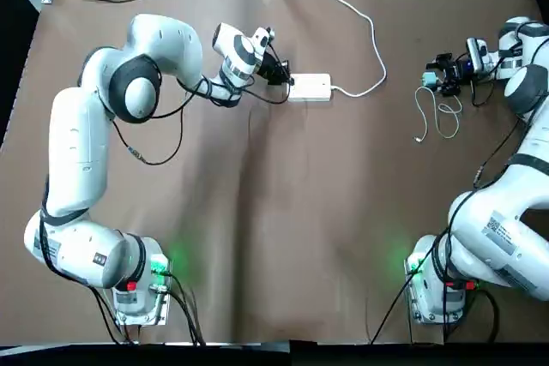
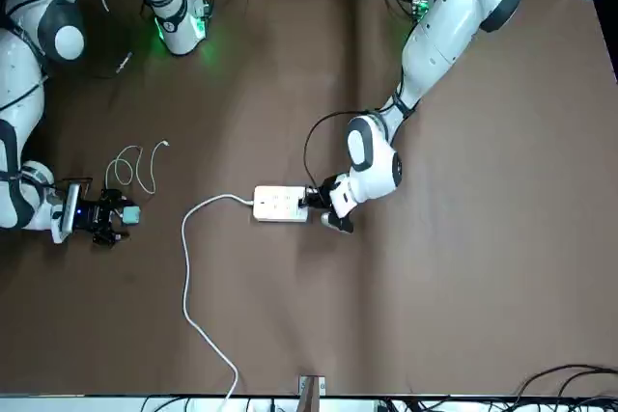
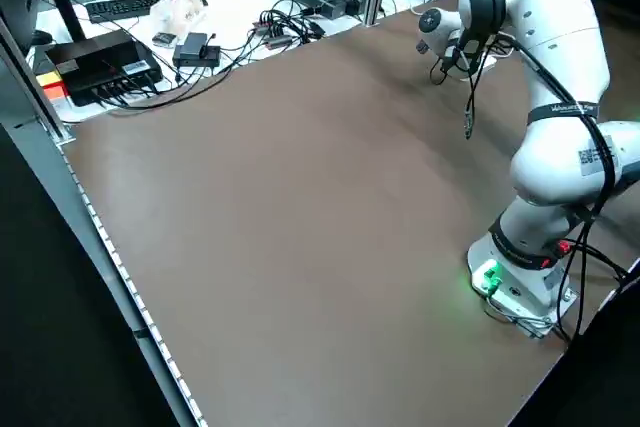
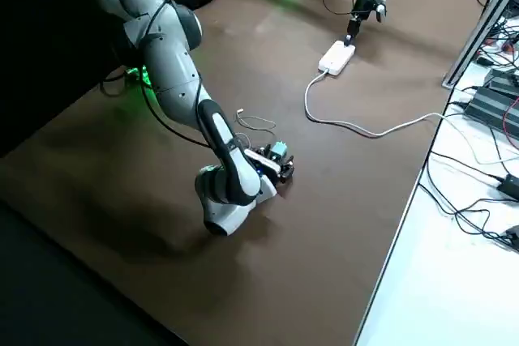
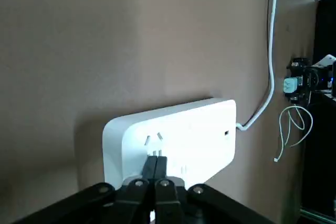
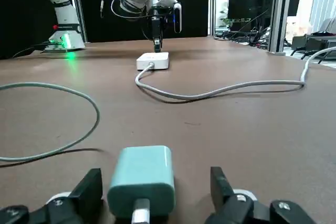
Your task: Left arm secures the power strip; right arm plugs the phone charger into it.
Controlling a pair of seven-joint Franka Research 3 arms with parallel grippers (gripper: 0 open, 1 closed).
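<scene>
White strip [image 5: 207, 142]: on the table, left gripper [image 5: 155, 160] on it, fingers together, likely bracing.
Teal charger [image 6: 142, 174]: between right gripper's [image 6: 156, 177] wide-set fingers, ungripped.
Right arm: your grasp step; square up, close, then lift.

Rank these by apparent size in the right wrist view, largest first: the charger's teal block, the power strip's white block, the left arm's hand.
1. Charger's teal block, much nearer the camera
2. Left arm's hand
3. Power strip's white block
</scene>
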